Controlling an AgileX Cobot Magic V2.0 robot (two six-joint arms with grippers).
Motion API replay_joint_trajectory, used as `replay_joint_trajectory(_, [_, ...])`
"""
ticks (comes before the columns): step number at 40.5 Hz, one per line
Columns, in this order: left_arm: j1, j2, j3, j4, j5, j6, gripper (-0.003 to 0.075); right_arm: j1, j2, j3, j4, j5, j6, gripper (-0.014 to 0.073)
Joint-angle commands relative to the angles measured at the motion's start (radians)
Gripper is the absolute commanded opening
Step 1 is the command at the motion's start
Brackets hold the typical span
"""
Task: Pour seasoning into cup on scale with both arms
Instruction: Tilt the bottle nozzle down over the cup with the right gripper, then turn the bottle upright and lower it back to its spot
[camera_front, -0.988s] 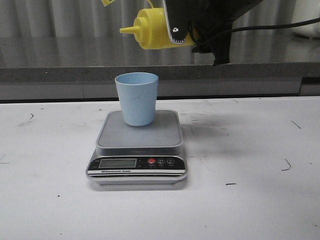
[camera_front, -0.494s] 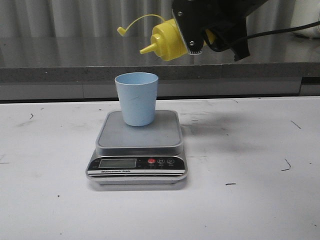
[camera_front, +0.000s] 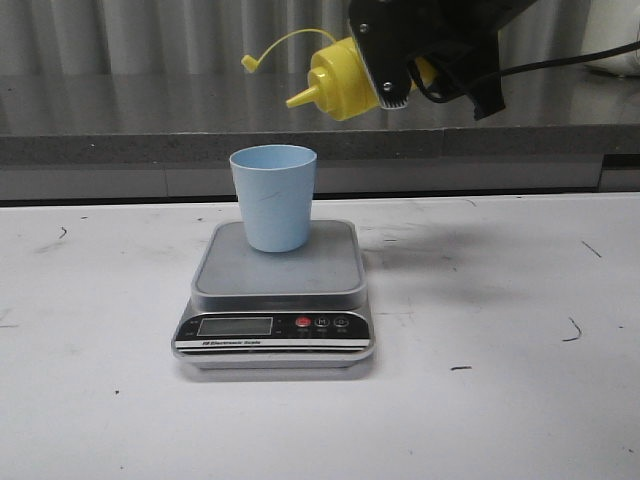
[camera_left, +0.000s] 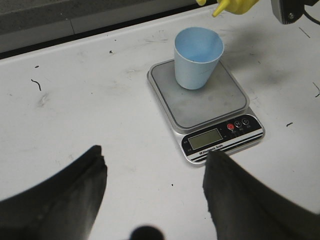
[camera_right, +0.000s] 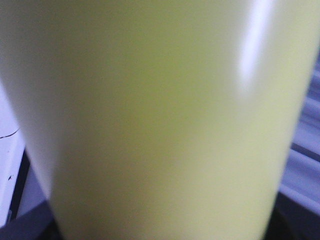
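The pale blue cup (camera_front: 273, 197) stands upright on the silver-grey scale (camera_front: 275, 295), towards its back left; the left wrist view shows both, the cup (camera_left: 197, 57) and the scale (camera_left: 205, 107). My right gripper (camera_front: 400, 60) is shut on the yellow seasoning bottle (camera_front: 340, 78), held high, tilted with its nozzle pointing left and slightly down, above and right of the cup. Its tethered cap (camera_front: 249, 63) hangs open. The bottle fills the right wrist view (camera_right: 150, 120). My left gripper (camera_left: 152, 175) is open and empty over the table, in front of the scale.
A grey ledge (camera_front: 120, 145) runs along the back of the white table (camera_front: 500, 400). The scale's display (camera_front: 235, 326) and red button (camera_front: 303, 322) face the front.
The right gripper carried the bottle right and tilted its nozzle downward over the last second; in the last half second it barely shifted. The cup and scale have not moved.
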Motion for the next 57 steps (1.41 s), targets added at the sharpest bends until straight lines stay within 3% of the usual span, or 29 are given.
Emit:
replay_joint_trajectory(1, [-0.004, -0.001, -0.025, -0.002, -0.070, 0.000, 0.0421, -0.003, -0.058, -0.040, -0.005, 0.035, 0.034, 0.0361])
replay_joint_trajectory(7, [-0.004, -0.001, -0.025, -0.002, -0.070, 0.000, 0.0421, -0.008, -0.066, -0.040, 0.189, 0.050, 0.138, 0.0361])
replay_joint_trajectory(11, [-0.004, -0.001, -0.025, -0.002, -0.070, 0.000, 0.0421, -0.032, -0.089, -0.040, 0.390, 0.047, 0.182, 0.0361])
replay_joint_trajectory(23, [-0.004, -0.001, -0.025, -0.002, -0.070, 0.000, 0.0421, -0.171, -0.212, -0.016, 0.973, -0.124, 0.183, 0.0361])
replay_joint_trajectory(28, [-0.004, -0.001, -0.025, -0.002, -0.070, 0.000, 0.0421, -0.231, -0.277, 0.067, 1.147, -0.262, 0.136, 0.0361])
replay_joint_trajectory(35, [-0.004, -0.001, -0.025, -0.002, -0.070, 0.000, 0.0421, -0.306, -0.335, 0.240, 1.399, -0.488, -0.031, 0.0361])
replay_joint_trajectory(47, [-0.004, -0.001, -0.025, -0.002, -0.070, 0.000, 0.0421, -0.388, -0.319, 0.557, 1.556, -0.984, -0.053, 0.0361])
replay_joint_trajectory(57, [-0.004, -0.001, -0.025, -0.002, -0.070, 0.000, 0.0421, -0.396, -0.188, 0.622, 1.597, -1.227, -0.030, 0.0361])
